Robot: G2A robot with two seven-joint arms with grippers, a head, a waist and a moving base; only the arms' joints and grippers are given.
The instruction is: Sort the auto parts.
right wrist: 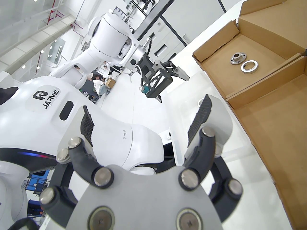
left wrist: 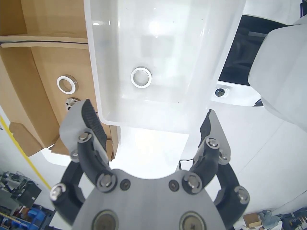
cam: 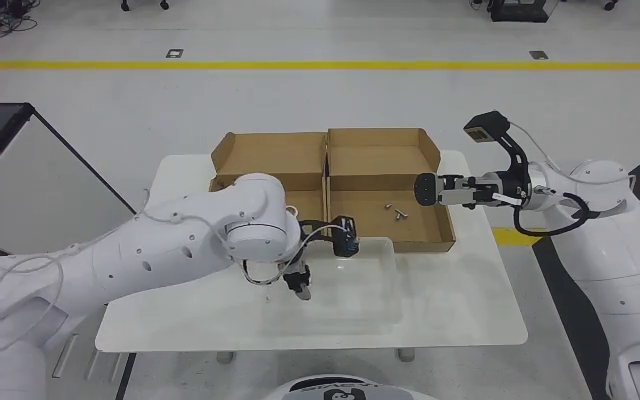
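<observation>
White table, clear tray; a ring lies beyond the spread left jaws.

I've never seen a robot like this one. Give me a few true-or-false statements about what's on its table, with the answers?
1. A silver metal ring lies in the clear plastic tray. True.
2. The left pincer grips a ring. False: it is open and empty.
3. A second silver ring and a flanged metal hub lie side by side in one brown cardboard box. True.
4. The small bolts lie in the tray. False: they lie in the other cardboard box.
</observation>
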